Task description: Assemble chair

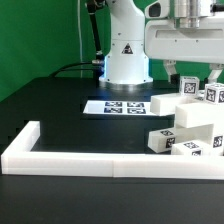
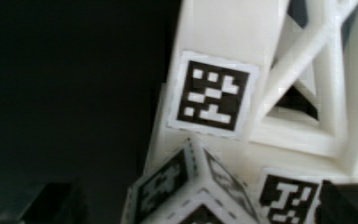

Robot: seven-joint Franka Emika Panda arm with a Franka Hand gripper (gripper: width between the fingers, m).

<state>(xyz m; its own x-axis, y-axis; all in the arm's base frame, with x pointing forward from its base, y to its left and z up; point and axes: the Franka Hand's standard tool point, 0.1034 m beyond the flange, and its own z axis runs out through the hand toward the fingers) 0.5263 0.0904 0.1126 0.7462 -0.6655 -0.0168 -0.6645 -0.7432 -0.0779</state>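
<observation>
The chair's loose white pieces with black-and-white tags lie in a heap at the exterior view's right. They include an upright tagged piece (image 1: 186, 87), a flat panel (image 1: 161, 103) and blocky parts (image 1: 168, 140) near the border wall. My gripper (image 1: 193, 74) hangs over the back of the heap. In the wrist view the X-braced frame (image 2: 274, 70) with its tag (image 2: 211, 95) takes up the right part of the picture. A tagged wedge-like piece (image 2: 208, 192) sits between my dark fingers (image 2: 51, 205). The gripper (image 2: 202, 212) is open, and its fingers stand apart from that piece.
The marker board (image 1: 115, 106) lies flat in front of the robot base (image 1: 127, 55). A long low white border wall (image 1: 90, 160) runs along the near side and turns back at the exterior view's left. The tabletop is black.
</observation>
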